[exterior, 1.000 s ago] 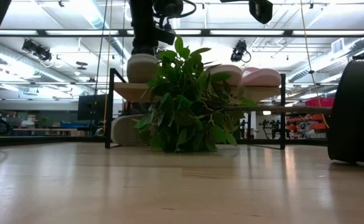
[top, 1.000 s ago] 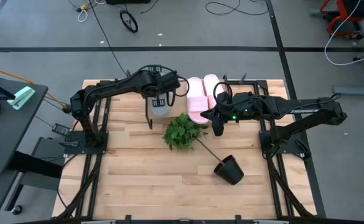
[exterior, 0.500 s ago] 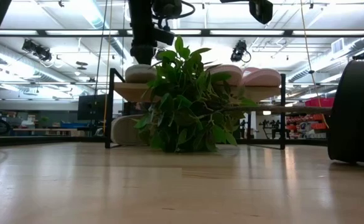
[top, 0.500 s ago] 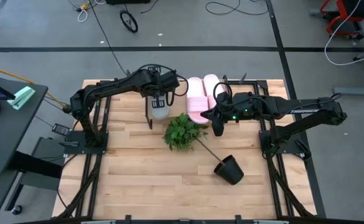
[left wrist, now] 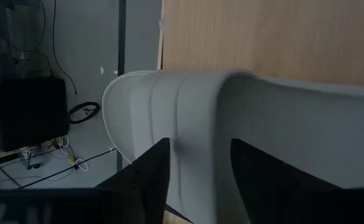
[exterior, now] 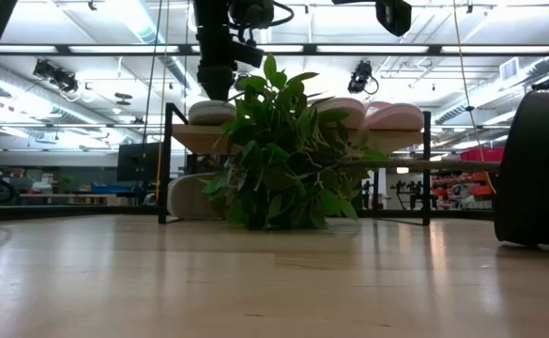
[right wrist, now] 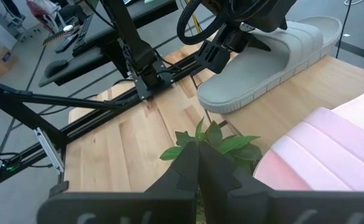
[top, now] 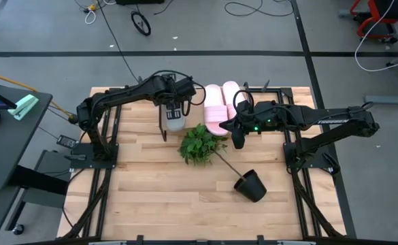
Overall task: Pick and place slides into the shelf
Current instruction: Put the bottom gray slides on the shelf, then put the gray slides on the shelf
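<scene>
1. Left gripper (top: 174,109), top centre of the overhead shot, has its fingers spread around a grey slide (top: 175,120) lying on the shelf (exterior: 204,139).
2. Right gripper (top: 237,138), just right of centre, is pinched shut on nothing, beside the plant (top: 199,143).
3. You've got four slides: two pink ones (top: 217,107) side by side on top, that grey one, and another grey one (exterior: 191,197) underneath.
4. One black pot (top: 251,185) is tipped over on the wooden tabletop (top: 158,197).
5. Behind is a workshop with ceiling strip lights.
</scene>
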Tool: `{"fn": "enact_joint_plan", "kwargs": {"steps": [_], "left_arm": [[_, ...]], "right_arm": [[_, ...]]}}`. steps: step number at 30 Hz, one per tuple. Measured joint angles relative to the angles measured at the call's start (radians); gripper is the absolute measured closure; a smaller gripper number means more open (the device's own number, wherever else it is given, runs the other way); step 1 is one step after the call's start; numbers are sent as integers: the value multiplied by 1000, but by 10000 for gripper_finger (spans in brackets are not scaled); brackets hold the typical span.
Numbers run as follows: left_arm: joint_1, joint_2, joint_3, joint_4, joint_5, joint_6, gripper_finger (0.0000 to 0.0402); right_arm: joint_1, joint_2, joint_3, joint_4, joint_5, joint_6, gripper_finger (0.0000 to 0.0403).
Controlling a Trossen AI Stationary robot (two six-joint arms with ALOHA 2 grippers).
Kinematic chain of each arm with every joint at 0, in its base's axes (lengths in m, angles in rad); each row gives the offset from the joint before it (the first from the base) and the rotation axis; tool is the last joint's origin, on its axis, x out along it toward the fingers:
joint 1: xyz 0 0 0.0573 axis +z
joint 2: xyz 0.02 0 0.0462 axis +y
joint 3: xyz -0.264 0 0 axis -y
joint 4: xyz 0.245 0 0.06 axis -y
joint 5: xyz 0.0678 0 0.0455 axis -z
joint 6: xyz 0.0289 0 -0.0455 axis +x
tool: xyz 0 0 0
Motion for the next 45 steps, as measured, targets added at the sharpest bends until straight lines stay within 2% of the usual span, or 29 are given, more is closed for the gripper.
{"fn": "enact_joint_plan", "kwargs": {"steps": [7,13,17,21,25,33,38,45], "left_arm": [[-3,0,9,-10,3,0,183],[-3,0,109,-17,43,-5,165],[1,-3,219,-38,62,-88,166],[25,-76,211,46,157,-207,178],[26,-190,69,207,175,-289,194],[-42,-483,-446,621,184,-374,220],[-59,-660,-639,660,148,-438,230],[-37,-883,-825,656,135,-485,231]], "right_arm": [[0,0,0,0,0,0,391],[0,0,0,0,0,0,391],[0,0,0,-22,-1,15,391],[-1,0,0,-64,-20,50,391],[0,0,0,-96,-34,93,391],[-1,0,0,-95,-35,154,391],[-1,0,0,-94,-22,179,391],[-1,0,0,-94,14,183,391]]}}
